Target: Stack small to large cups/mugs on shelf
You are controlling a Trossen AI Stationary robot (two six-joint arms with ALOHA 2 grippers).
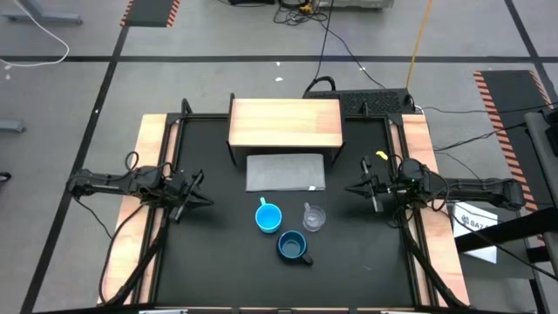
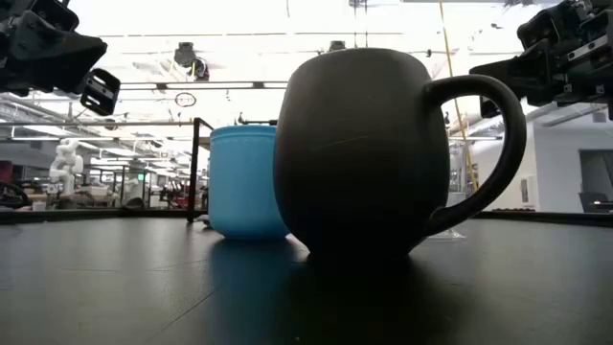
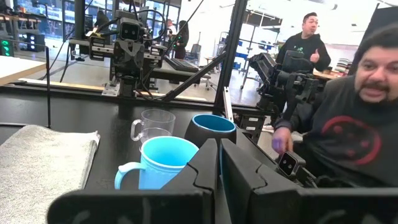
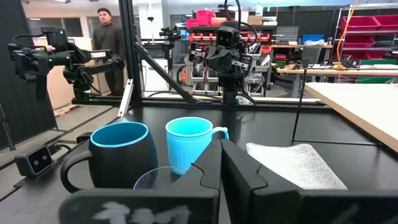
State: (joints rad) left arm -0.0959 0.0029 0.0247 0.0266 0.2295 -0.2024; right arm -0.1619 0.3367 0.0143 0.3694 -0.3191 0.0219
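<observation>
Three cups stand upright on the black table in front of the grey mat. They are a light-blue handled mug, a small clear cup and a dark navy mug with a blue inside, nearest the front edge. The low shelf with a light wooden top stands behind the mat. My left gripper hovers shut at the left of the cups. My right gripper hovers shut at their right. Both are empty. The left wrist view shows the light-blue mug, the clear cup and the navy mug.
The mat lies flat between the shelf and the cups; it also shows in the right wrist view. Wooden strips run along the table's left and right sides. People stand and sit beyond the table. Cables lie behind the shelf.
</observation>
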